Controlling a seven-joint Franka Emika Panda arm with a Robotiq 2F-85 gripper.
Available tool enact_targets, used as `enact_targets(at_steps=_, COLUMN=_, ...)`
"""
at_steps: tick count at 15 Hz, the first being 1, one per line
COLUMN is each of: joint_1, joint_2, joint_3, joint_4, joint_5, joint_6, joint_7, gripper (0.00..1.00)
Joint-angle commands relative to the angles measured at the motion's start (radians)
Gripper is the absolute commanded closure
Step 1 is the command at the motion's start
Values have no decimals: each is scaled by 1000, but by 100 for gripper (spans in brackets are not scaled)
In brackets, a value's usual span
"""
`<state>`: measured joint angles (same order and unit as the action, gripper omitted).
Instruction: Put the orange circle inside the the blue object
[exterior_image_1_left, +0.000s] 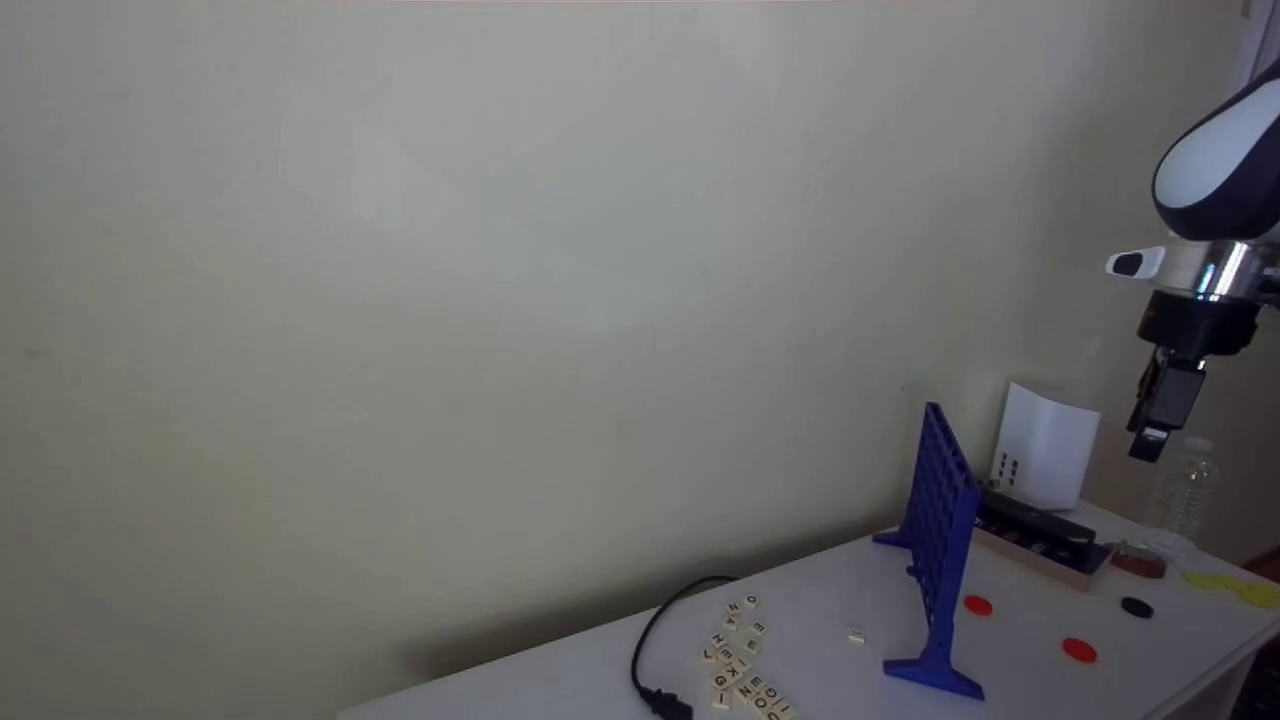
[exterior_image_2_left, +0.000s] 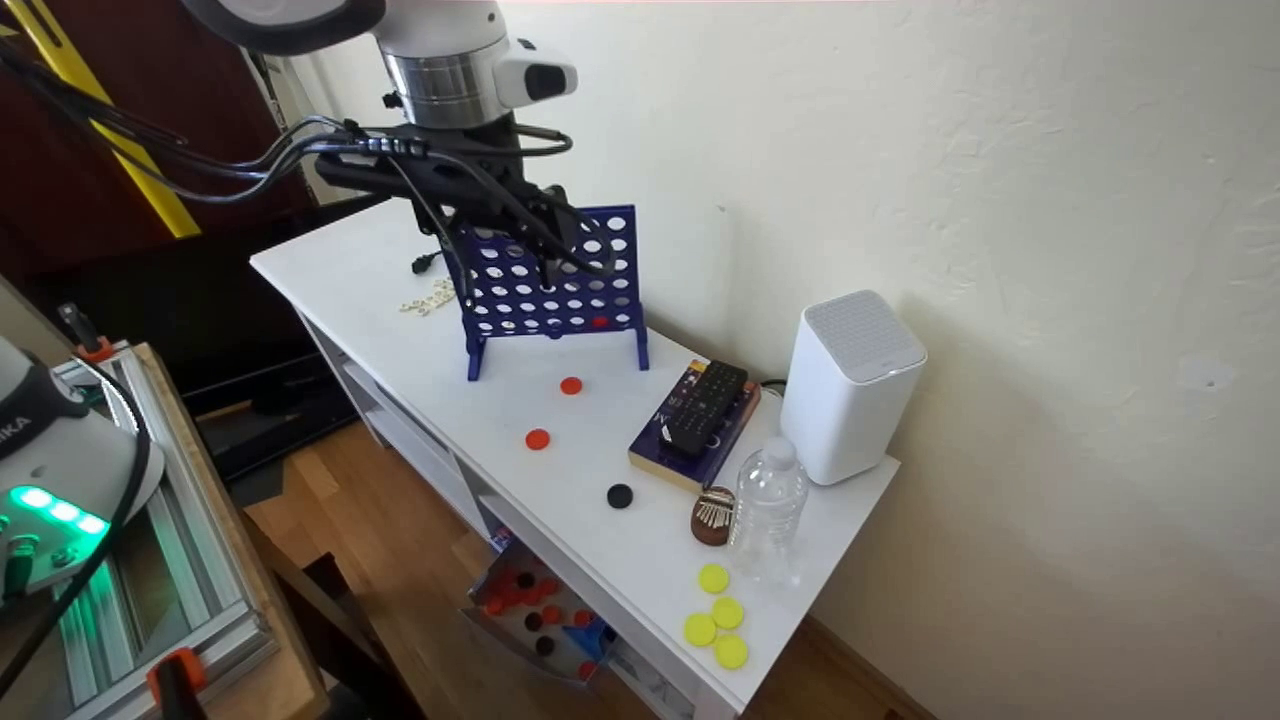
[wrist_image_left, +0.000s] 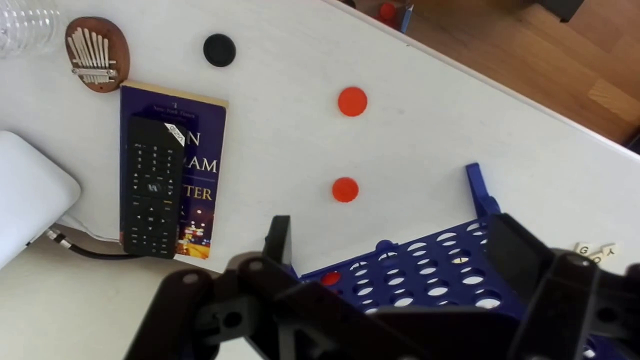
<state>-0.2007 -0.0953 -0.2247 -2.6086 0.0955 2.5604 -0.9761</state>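
Observation:
The blue object is an upright blue grid frame with round holes and side feet, in both exterior views (exterior_image_1_left: 940, 510) (exterior_image_2_left: 535, 315) and the wrist view (wrist_image_left: 415, 282). A red-orange disc (wrist_image_left: 330, 278) sits in one low slot of it. Two loose orange circles lie flat on the white table: a nearer one (exterior_image_2_left: 571, 385) (wrist_image_left: 345, 189) and a farther one (exterior_image_2_left: 537, 439) (wrist_image_left: 352, 101). My gripper (wrist_image_left: 392, 227) is open and empty, fingers wide apart. It hangs above table height (exterior_image_1_left: 1150, 440). In the wrist view its fingers hide part of the frame.
A book (wrist_image_left: 205, 130) with a remote (wrist_image_left: 152, 190) lies near the wall. A black disc (exterior_image_2_left: 620, 496), thumb piano (exterior_image_2_left: 712, 517), clear bottle (exterior_image_2_left: 770, 500), white box (exterior_image_2_left: 850, 400) and several yellow discs (exterior_image_2_left: 714, 578) stand farther along. Letter tiles (exterior_image_1_left: 740, 670) lie beyond the frame.

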Motion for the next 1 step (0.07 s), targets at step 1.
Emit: enact_targets(at_steps=1, joint_1=9, joint_2=-1, joint_3=-8, joint_4=0, joint_5=-3, joint_6=-2, joint_7=3, gripper=0)
